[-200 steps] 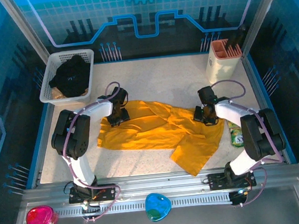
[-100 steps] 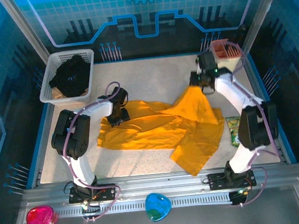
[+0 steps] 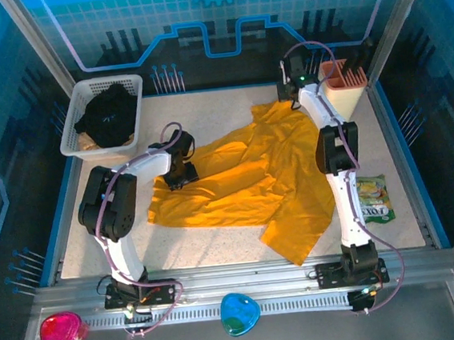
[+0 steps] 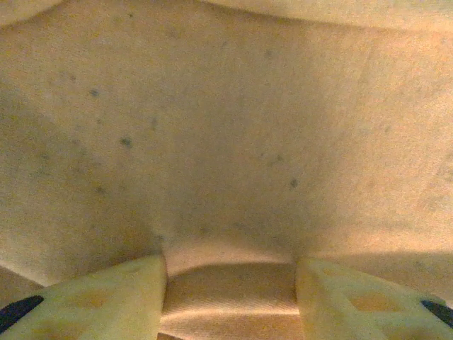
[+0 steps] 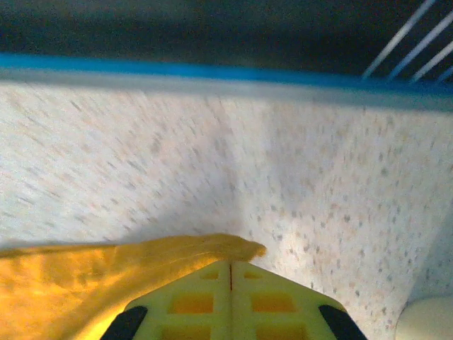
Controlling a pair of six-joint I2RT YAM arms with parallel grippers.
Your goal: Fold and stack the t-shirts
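1. The golden-yellow t-shirt point(image 3: 237, 187) lay spread and creased across the middle of the table point(image 3: 229, 109) in the top view, with one corner drawn toward the upper right.
2. The left gripper point(image 3: 181, 173) sat on the shirt's left part. In its wrist view, a bunched fold of yellow cloth filled the gap between the two fingers point(image 4: 106, 297), but the jaws were half open and not gripping that fold.
3. The right gripper point(image 3: 288, 92) stood at the upper right, just beside a cream holder point(image 3: 334, 95). Its jaws were pressed together, pinching the shirt's edge at their tip.
4. The black t-shirt point(image 3: 107, 113) sat crumpled in the white basket point(image 3: 82, 89) at the upper left.
5. A green snack packet point(image 3: 372, 198) lay on the right side of the table, apart from the yellow shirt.
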